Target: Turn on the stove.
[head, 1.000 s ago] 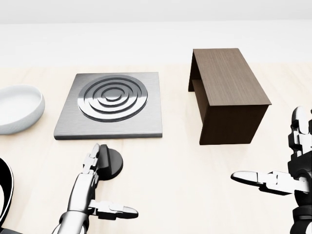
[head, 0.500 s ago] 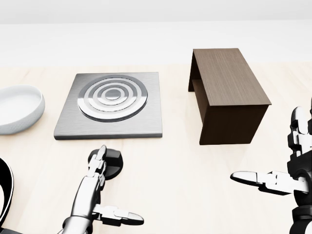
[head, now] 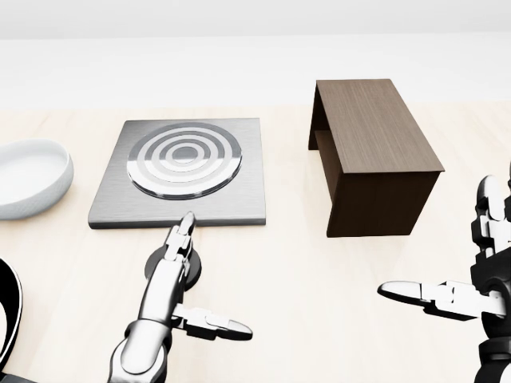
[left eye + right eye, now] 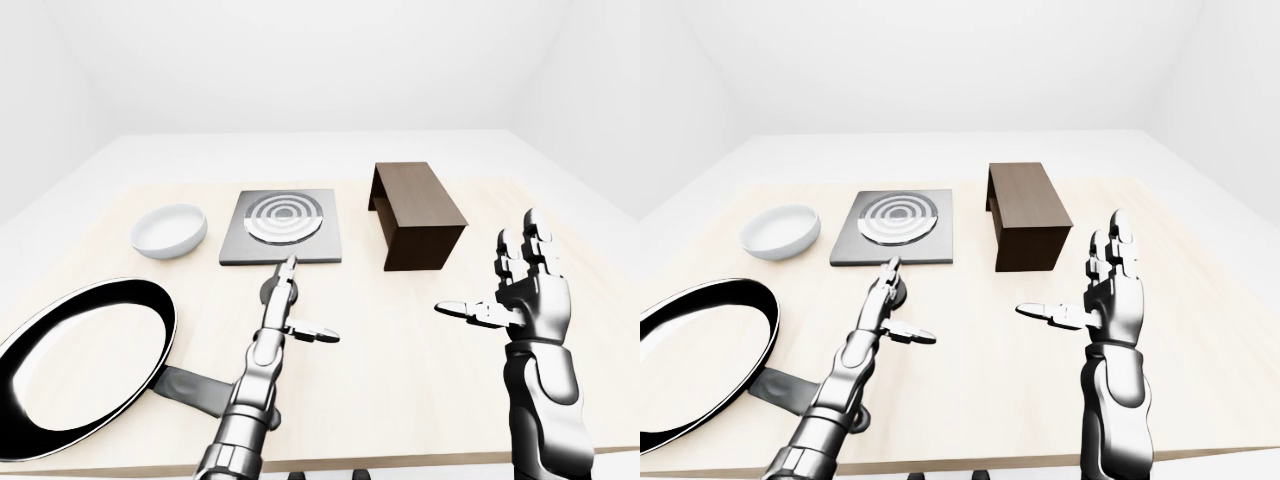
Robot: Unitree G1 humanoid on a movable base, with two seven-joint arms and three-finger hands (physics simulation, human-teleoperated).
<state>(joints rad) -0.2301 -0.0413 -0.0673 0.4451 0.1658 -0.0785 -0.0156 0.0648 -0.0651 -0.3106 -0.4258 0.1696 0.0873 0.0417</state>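
- The left hand, fingers spread, lay over the black knob, perhaps touching it, near the stove.
- The right hand hovered unclenched, far right.

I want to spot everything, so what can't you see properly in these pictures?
- Black knob: mostly covered by the left hand in the head view; touching or not, unclear.
- Frying pan: cut off by the left-eye view's left edge.
- White bowl: cut by the head view's left edge.
- Right hand: clipped at the right edge.
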